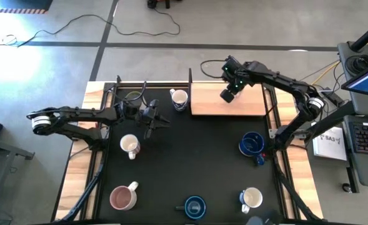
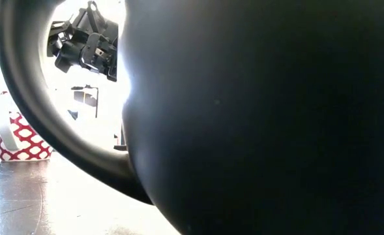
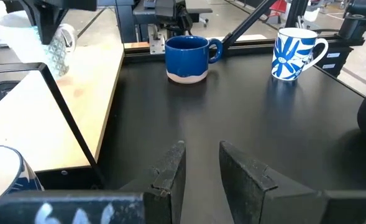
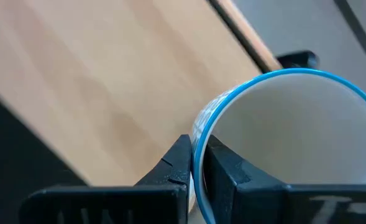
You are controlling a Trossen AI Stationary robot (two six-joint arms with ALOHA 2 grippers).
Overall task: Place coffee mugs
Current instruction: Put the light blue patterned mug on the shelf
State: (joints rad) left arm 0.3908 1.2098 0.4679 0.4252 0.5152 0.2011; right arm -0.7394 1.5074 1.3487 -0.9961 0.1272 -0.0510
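My right gripper is over the wooden board at the table's far edge, shut on a white mug with a blue rim; the same mug shows in the left wrist view. My left gripper hovers open over the black mat, touching nothing. Standing on the mat are a patterned white mug, a white mug, a pink mug, two dark blue mugs and a white-and-blue mug. My right gripper pinches the mug's rim, one finger inside the mug and one outside, coming from above. The mug hangs mouth-up below the fingers over the wooden board. I cannot tell whether its bottom touches the board.
A dark mug right in front of the low camera blocks nearly all of that view. The board has bare wood to the right of the held mug. The middle of the mat is bare. Frame rails run along both sides of the mat.
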